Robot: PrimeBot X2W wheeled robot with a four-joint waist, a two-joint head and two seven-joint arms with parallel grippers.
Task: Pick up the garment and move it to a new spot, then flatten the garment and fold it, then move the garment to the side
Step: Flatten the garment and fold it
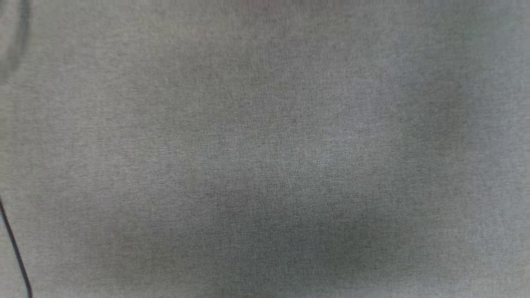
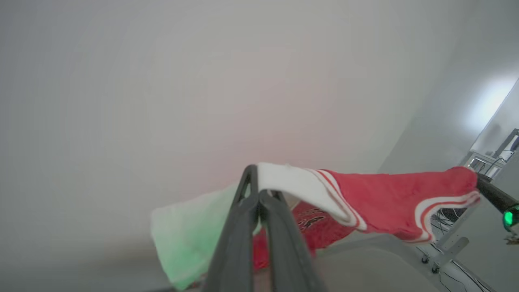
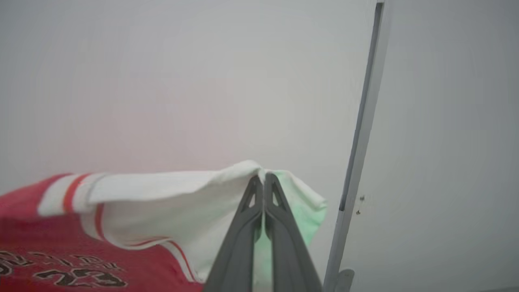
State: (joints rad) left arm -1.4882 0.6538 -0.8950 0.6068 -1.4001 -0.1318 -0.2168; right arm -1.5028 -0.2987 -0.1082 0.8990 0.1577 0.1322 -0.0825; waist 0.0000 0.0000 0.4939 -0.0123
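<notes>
The garment [image 2: 385,198] is a red jersey with white sleeves and white-striped trim, held up in the air and stretched between both grippers. In the left wrist view my left gripper [image 2: 256,178] is shut on one white sleeve, and the red body runs right to my right gripper [image 2: 480,184], a dark tip with a green light behind it. In the right wrist view my right gripper [image 3: 263,178] is shut on the other white sleeve of the garment [image 3: 162,194], with black-and-white lettering low at the left.
The head view looks onto a grey cloth surface [image 1: 265,149] with a thin dark cable [image 1: 14,248] at its lower left. A pale wall stands behind the garment. A grey upright post [image 3: 361,134] rises right of my right gripper. A wheeled stand [image 2: 442,251] stands lower right.
</notes>
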